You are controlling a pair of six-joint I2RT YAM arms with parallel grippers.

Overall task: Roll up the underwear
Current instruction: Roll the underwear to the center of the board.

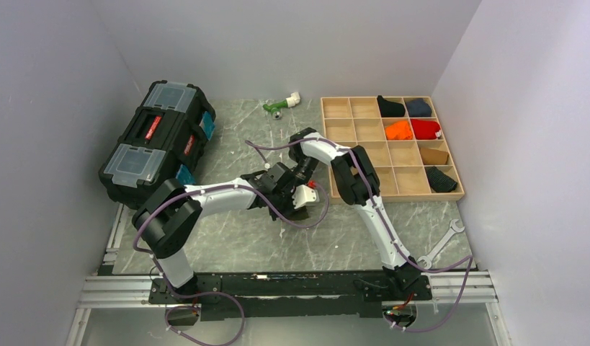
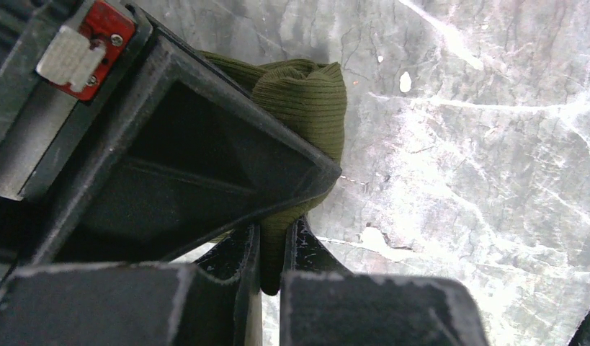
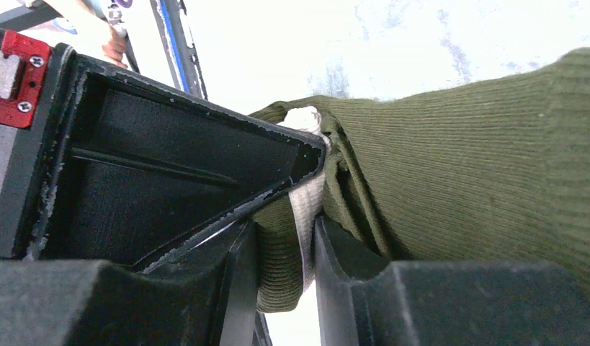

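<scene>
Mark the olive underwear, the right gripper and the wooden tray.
Olive-green ribbed cloth underwear (image 3: 457, 166), right wrist view, on its ribbed body.
Right gripper (image 3: 288, 238), right wrist view, midway between its fingertips, clamping the underwear.
Light wooden compartment tray (image 1: 364, 130), top external view, floor of an empty cell.

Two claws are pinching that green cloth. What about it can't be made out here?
Left wrist view: the left claw blocks most of the underwear, so how far it is rolled is unclear.
Right wrist view: the cloth runs off the right edge beyond the right claw, and the background is washed out.
Top view: the arms' wrists cover it.
</scene>
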